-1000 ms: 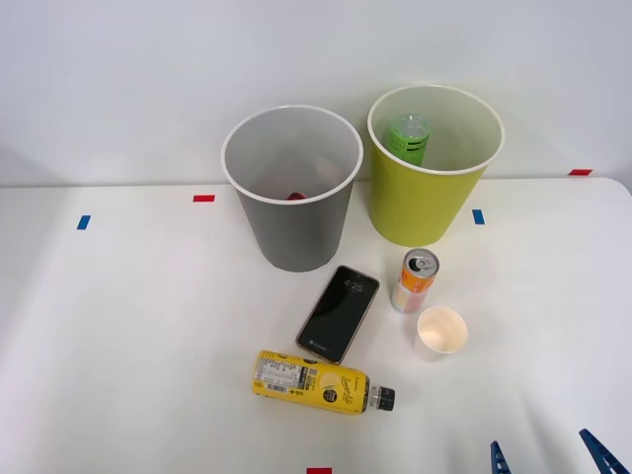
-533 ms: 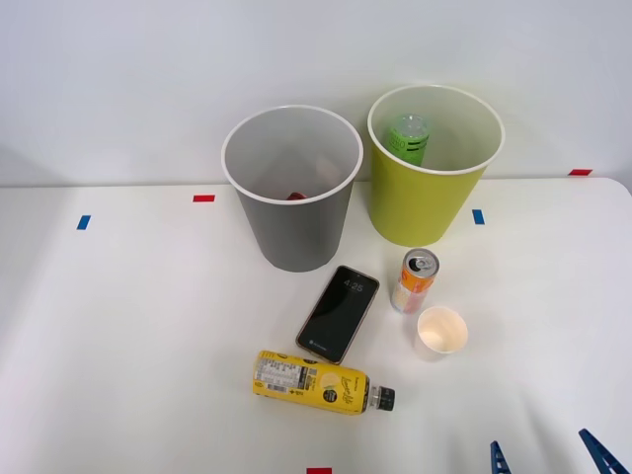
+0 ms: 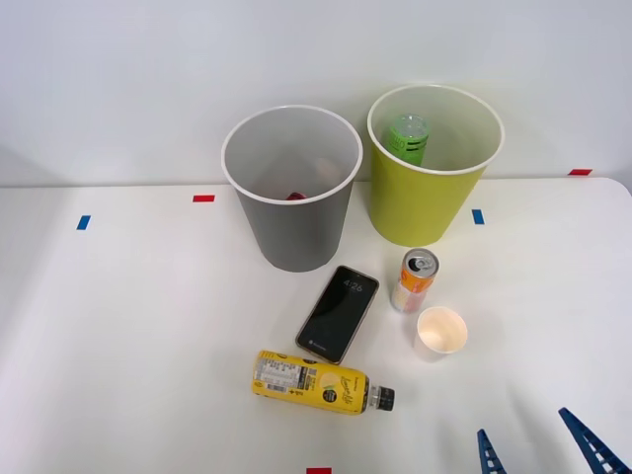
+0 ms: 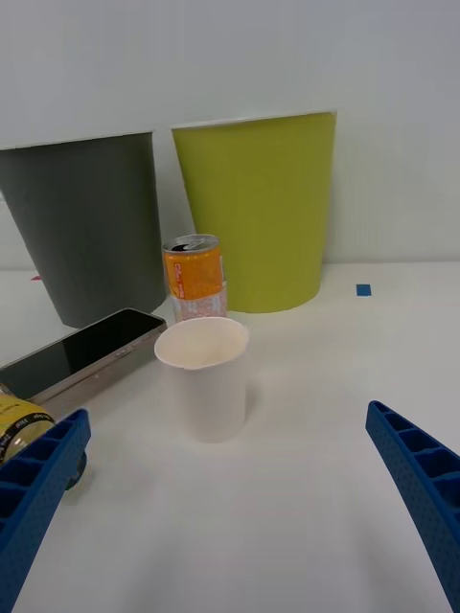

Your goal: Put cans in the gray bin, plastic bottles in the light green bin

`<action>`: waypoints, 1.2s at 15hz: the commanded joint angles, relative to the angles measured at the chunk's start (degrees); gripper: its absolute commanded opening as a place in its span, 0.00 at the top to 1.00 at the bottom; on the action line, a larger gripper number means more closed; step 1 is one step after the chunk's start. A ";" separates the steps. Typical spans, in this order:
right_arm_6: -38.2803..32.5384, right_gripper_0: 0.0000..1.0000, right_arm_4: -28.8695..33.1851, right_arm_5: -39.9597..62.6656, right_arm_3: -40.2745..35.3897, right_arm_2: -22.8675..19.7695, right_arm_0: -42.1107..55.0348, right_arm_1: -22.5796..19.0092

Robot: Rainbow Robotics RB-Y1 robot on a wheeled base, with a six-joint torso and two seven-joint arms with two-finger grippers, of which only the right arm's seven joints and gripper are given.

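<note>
Upright, the slim orange-to-white can (image 3: pixel 417 280) shows its silver pull-tab top; the right gripper (image 3: pixel 541 444) jaws stand apart.

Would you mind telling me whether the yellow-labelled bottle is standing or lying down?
Lying down: the yellow-labelled bottle rests on its side on the table, black cap pointing right.

Gray bin (image 3: pixel 292 222) hides its contents (a red glimpse); hand (image 3: pixel 538 449) cut off.
</note>
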 commanded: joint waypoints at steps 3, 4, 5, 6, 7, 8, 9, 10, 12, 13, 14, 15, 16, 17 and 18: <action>0.87 0.00 -5.25 10.18 -5.13 2.57 -8.58 -9.34; 1.14 0.00 -7.19 13.96 -6.71 2.57 -10.51 -10.48; 1.05 0.00 -8.59 15.54 -6.88 2.83 -12.01 -11.01; 1.05 0.00 -9.83 16.86 -6.80 3.01 -13.68 -11.27; 1.05 0.00 -11.58 18.62 -6.80 3.27 -15.79 -11.71; 1.05 0.00 -12.20 20.37 -6.80 3.27 -17.72 -12.24; 1.14 0.00 -12.64 21.78 -6.80 3.27 -19.39 -13.21; 1.05 0.00 -12.90 22.92 -6.80 3.45 -20.53 -14.35; 1.14 0.00 -14.57 23.01 -6.53 4.50 -22.20 -16.37; 1.23 0.00 -16.07 23.01 -6.53 5.47 -23.08 -17.16; 1.40 0.00 -16.94 23.01 -6.53 6.08 -23.96 -17.78; 1.67 0.00 -17.03 23.19 -6.53 6.35 -25.02 -18.30; 1.84 0.00 -17.03 24.15 -6.53 6.61 -26.25 -18.74; 1.84 0.00 -17.47 25.03 -6.45 6.96 -27.39 -19.27; 1.84 0.00 -17.74 25.82 -6.36 7.05 -28.27 -19.53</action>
